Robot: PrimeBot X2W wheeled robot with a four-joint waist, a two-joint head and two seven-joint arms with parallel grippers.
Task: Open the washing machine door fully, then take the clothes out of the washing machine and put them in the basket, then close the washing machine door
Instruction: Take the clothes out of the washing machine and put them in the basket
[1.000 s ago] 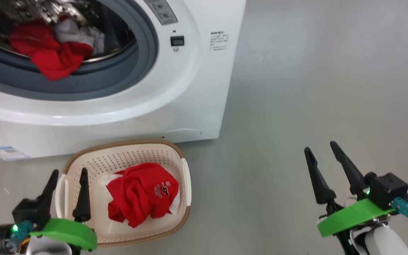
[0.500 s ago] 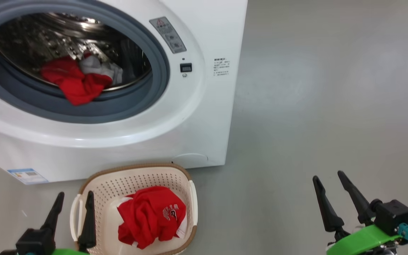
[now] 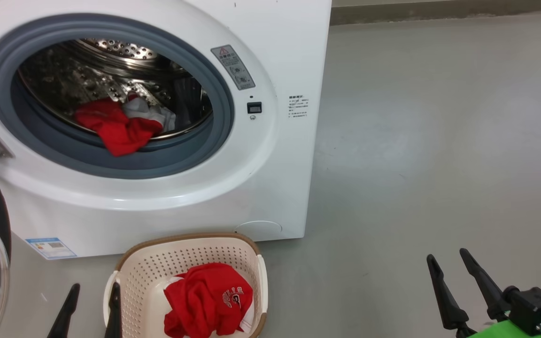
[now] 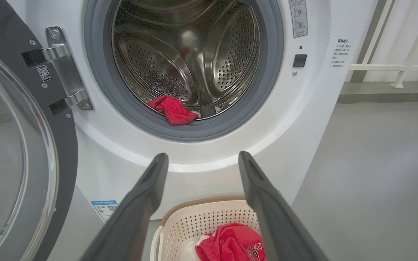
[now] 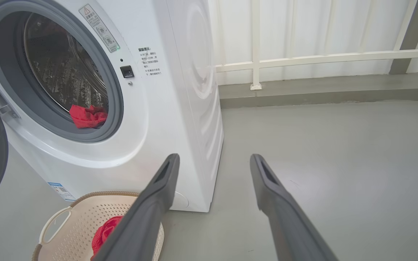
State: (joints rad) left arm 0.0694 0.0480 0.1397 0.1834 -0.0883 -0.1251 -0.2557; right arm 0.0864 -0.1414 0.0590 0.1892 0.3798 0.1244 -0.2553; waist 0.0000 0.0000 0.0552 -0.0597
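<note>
View has risen; left fingers (image 3: pixel 66 311) and right fingers (image 3: pixel 445 298) point upward (spread).

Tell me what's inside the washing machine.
A crumpled red garment lies at the front lip of the drum, spilling onto the grey ring, with pale grey cloth behind it. Whatever lies beneath that pile is covered.

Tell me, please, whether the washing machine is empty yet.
Not empty: red clothes and grey cloth lie in the drum.

Grey floor (image 3: pixel 416 141): white washing machine (image 3: pixel 275 188) standing on it, basket (image 3: pixel 148 277) just in front.
</note>
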